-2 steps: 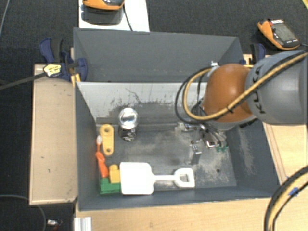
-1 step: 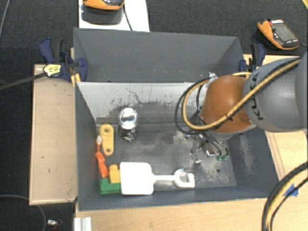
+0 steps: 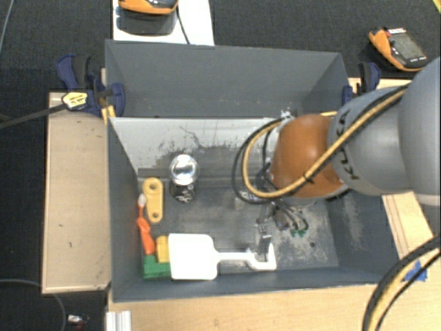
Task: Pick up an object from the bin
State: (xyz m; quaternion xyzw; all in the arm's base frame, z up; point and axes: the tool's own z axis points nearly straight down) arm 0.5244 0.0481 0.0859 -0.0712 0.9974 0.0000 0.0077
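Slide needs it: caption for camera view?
Gripper over the handle end of a white paddle in the grey bin.

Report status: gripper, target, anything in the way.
Gripper down at the handle end of the white paddle-shaped tool, bin front. Grasp not confirmed. Green block and yellow block lie beside the tool's blade end, away from the gripper.

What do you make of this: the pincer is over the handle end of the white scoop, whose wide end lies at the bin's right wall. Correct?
Not quite. In the camera view the pincer is over the handle end of the white scoop, but its wide end lies on the left, beside the green block, not at the right wall.
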